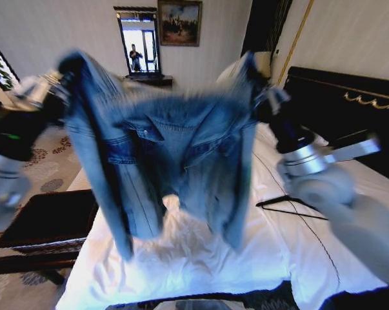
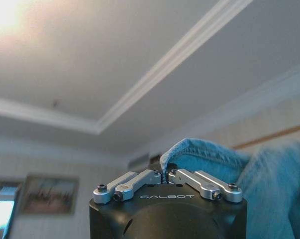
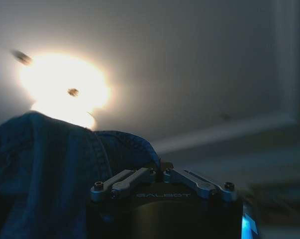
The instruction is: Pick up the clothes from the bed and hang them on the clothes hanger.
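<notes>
The light-blue denim jacket (image 1: pixel 168 155) hangs spread out in the air above the bed (image 1: pixel 200 258), held up at both shoulders. My left gripper (image 1: pixel 68 77) is shut on its left shoulder; in the left wrist view the fingers (image 2: pixel 164 175) pinch a fold of denim (image 2: pixel 214 159). At the opposite shoulder my right gripper (image 1: pixel 266 97) is shut on the cloth, and the right wrist view shows the pinched fabric (image 3: pixel 55 164) at the fingertips (image 3: pixel 159 172). The black clothes hanger (image 1: pixel 291 205) lies flat on the white duvet to the right, below the right arm.
A black-cushioned bench (image 1: pixel 46 223) stands at the left of the bed's foot. The tall black headboard (image 1: pixel 342 110) is at the right. A mirror and dark console (image 1: pixel 142 55) stand against the far wall.
</notes>
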